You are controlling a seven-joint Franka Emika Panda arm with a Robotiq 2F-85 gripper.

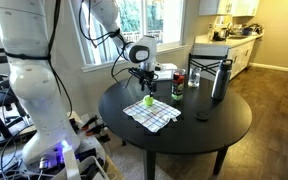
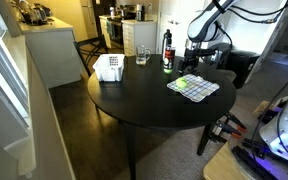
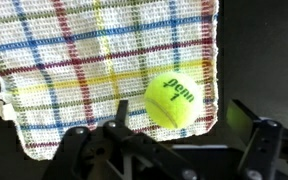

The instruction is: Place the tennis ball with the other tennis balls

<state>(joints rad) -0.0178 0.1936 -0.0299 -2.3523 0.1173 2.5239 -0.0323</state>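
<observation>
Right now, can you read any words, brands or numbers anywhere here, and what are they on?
"Penn": black print on the tennis ball, tilted in the wrist view.
A mark beside it, perhaps "1": too blurred to be sure.
Any print on the dark bottle in an exterior view: too small to read.
Checkered cloth: no writing.

In the wrist view, the checkered cloth (image 3: 84, 70) beneath the pincer (image 3: 180, 112) runs off the upper edge; the pincer's own base is cut off below.
</observation>
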